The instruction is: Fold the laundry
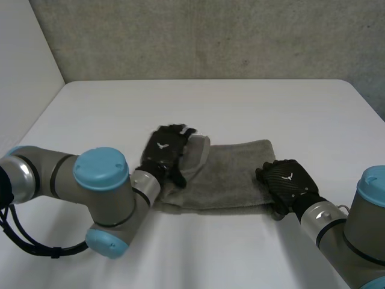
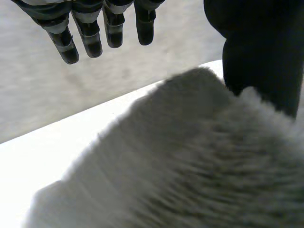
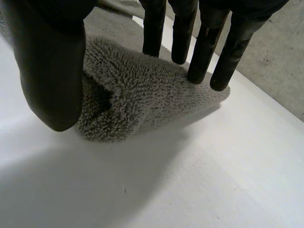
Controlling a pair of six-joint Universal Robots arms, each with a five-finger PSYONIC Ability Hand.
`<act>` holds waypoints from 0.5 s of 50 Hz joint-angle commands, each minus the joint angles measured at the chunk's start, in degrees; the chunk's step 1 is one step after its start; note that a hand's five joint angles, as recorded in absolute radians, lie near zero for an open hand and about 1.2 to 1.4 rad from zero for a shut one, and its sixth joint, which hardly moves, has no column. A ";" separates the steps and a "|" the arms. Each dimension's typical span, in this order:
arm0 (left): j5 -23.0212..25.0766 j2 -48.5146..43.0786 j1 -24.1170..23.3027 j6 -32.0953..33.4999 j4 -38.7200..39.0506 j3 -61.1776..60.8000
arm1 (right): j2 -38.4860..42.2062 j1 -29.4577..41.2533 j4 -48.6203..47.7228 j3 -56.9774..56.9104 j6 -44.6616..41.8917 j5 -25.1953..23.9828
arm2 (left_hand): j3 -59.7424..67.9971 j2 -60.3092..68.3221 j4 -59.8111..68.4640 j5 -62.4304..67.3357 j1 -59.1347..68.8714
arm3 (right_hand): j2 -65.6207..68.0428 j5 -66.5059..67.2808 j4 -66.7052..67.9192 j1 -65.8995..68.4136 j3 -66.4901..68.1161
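Left hand (image 1: pixel 163 150) open, towel (image 1: pixel 234 174) end draped against its thumb; right hand (image 1: pixel 287 180) pinches the opposite corner. Risk: unclamped end slides off mid-fold.

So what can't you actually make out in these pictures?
Head view: the left hand covers one end of the towel, the right hand the opposite corner.
Left wrist view: the towel is blurred, so its folds are unreadable.
Right wrist view: most of the towel is cut off behind the hand.
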 commanded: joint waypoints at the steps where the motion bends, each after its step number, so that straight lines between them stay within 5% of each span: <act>1: -12.02 0.94 4.47 0.16 -0.02 -0.38 | 0.77 0.00 -0.93 -0.02 0.00 0.00 | 1.66 1.65 1.67 -0.51 1.26 | 7.45 6.11 6.75 7.06 6.84; 25: -12.92 7.44 4.04 -0.10 -1.07 -9.43 | 1.65 -0.09 -1.02 -0.72 -0.35 2.37 | 1.32 1.31 1.33 -0.85 0.93 | 32.32 30.98 31.62 31.93 31.71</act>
